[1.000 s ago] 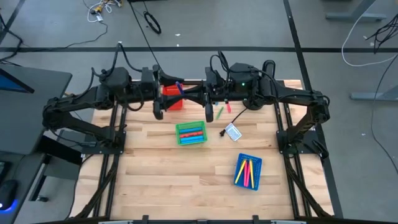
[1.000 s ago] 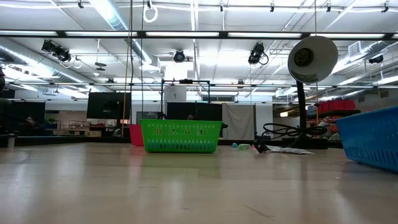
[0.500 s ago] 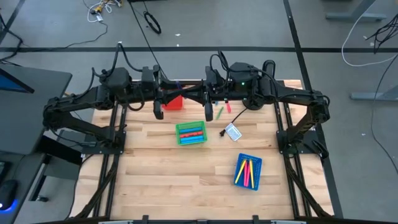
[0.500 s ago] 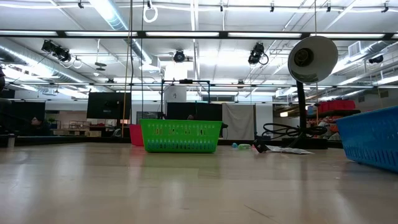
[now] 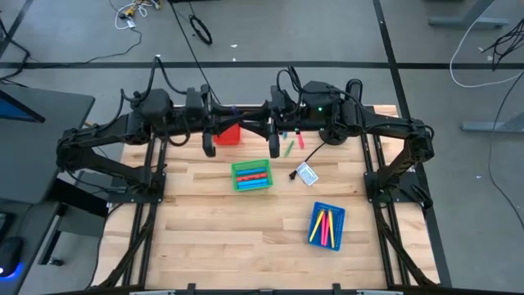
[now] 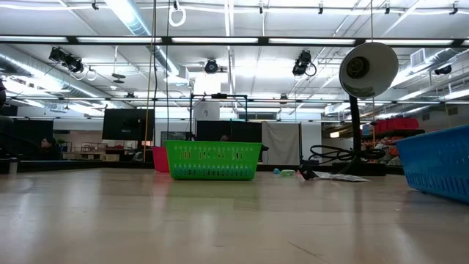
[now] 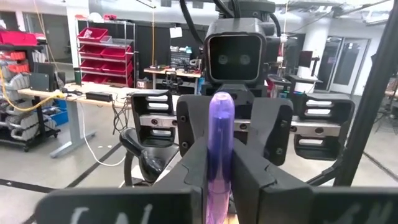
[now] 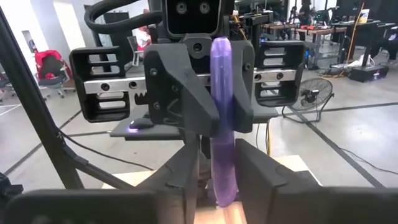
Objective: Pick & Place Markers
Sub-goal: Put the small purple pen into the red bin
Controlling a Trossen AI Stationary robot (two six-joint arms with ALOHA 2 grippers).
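Purple marker [image 7: 221, 155] held by the left end effector over the far middle of the surface [image 5: 213, 213], its long axis roughly upright. Left wrist view: marker stands upright across the left end effector's fingertips, pinched between its two dark fingers [image 7: 193, 158], clenched below the upper end; upper end sticks up above them. Right wrist view: same purple marker [image 8: 222, 118] between the right end effector [image 8: 219, 180] fingers [image 8: 186, 174], which stand close on either side of it; they have let go of it. High view: left end effector [image 5: 237, 124] and right end effector [image 5: 260, 125] tip to tip, marker barely visible between them, above the far edge of the red tray [image 5: 229, 135].

Other markers: green marker [image 5: 290, 147] and red marker [image 5: 300, 141] lie loose on the surface just right of the meeting point, both angled near-far. Green tray [image 5: 251, 175] near the middle holds red and blue markers lying left-right. Blue tray [image 5: 327, 225] at near right holds yellow and pink markers [image 5: 327, 225] pointing near-far. White-and-blue card [image 5: 307, 174] lies between the green tray and the right arm.
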